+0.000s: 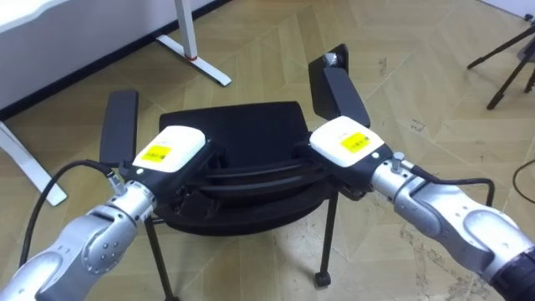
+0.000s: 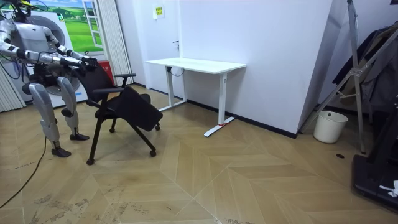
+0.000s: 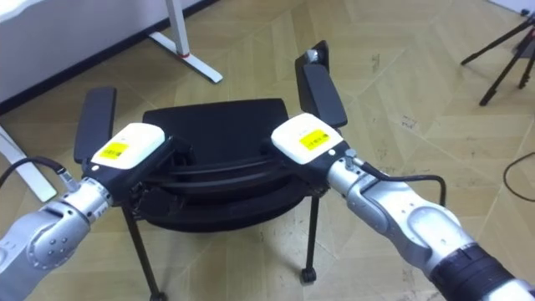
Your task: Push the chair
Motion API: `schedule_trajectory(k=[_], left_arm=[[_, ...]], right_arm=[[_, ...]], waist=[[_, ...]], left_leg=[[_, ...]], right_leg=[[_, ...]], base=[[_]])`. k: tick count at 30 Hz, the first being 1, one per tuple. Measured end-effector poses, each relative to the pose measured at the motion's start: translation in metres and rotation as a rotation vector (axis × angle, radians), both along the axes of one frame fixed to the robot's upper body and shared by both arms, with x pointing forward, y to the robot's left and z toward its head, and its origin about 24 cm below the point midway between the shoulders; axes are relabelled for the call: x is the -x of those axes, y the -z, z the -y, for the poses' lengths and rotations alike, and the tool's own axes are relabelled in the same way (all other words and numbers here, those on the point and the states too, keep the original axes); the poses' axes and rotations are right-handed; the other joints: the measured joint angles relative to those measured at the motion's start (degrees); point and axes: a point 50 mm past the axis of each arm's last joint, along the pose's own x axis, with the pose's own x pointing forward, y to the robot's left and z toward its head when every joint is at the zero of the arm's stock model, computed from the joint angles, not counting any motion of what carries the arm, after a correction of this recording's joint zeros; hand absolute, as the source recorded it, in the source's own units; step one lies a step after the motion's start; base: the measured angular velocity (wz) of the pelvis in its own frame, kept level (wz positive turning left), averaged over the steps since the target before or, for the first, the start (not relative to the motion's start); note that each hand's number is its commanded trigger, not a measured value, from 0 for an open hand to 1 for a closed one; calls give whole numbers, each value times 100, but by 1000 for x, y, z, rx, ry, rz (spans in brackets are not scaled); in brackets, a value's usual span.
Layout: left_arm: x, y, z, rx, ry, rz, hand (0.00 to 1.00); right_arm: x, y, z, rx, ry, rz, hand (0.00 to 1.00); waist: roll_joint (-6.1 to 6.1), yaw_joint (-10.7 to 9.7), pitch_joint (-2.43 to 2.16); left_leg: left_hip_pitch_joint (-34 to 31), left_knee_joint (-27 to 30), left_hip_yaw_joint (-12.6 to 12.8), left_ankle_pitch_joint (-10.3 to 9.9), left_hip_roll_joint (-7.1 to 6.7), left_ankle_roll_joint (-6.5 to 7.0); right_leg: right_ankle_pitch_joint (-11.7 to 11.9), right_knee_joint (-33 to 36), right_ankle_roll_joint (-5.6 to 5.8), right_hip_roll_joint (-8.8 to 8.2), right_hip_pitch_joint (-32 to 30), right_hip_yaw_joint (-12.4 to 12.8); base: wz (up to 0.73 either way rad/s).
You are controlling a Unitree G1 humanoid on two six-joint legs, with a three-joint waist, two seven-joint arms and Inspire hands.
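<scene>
The left hand (image 1: 171,149) is lying on the left end of the backrest's top edge (image 1: 251,177), its dark fingers reaching over into the black frame, so whether they are clasping it or lying loose cannot be told. Just beyond this hand, the left armrest (image 1: 119,125) is sticking forward. The black chair (image 1: 238,125) is standing on the wooden floor (image 1: 393,75) directly before the robot, its seat pointing away from it. The right hand (image 1: 347,140) is sitting on the right end of the same top edge, its fingers likewise lost against the frame, and its hold cannot be told either. The right armrest (image 1: 338,90) is jutting out just beyond it. Dark tripod legs (image 1: 510,58) are standing well apart to the right. In the room view the robot is standing upright at the left, behind the chair, with both arms stretched forward to the backrest; a white tabletop (image 2: 196,63) is standing by the wall further right, and a white bucket (image 2: 329,126) near the corner.
</scene>
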Motion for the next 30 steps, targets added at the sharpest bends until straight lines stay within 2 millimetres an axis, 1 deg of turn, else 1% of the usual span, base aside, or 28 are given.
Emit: schedule_trajectory(k=[4,8,15,19,26,30], left_arm=[[1,-1,3,-7,24,-2,100],[1,-2,4,-8,32,-1,100],[2,-2,4,-5,39,-5,100],[2,0,4,-12,37,-6,100],[2,1,6,-19,33,-14,100],[2,4,6,-17,28,-27,100]], right_arm=[[1,2,-1,37,-25,12,100],[3,3,-2,54,-52,21,100],[6,5,-2,86,-87,52,100],[6,6,-1,87,-95,59,100],[8,10,0,80,-95,64,100],[8,16,0,67,-88,62,100]], waist=[[1,28,0],[6,44,3],[51,65,8],[98,120,12],[100,120,13],[96,129,16]], left_leg=[[-19,0,-74,0,-4,0],[-42,1,-83,0,-16,0],[-42,2,-80,0,-19,0],[-19,3,-78,0,-18,0],[21,16,-66,0,-17,0],[110,16,-64,0,-13,0]], right_leg=[[-4,-14,6,4,8,-15],[-4,-88,6,4,28,-14],[-3,-87,5,1,28,-17],[-4,-87,5,-3,55,-47],[-4,-87,6,-14,108,-78],[-4,-86,6,-14,204,-89]], base=[[8],[2],[0],[0],[1],[2]])
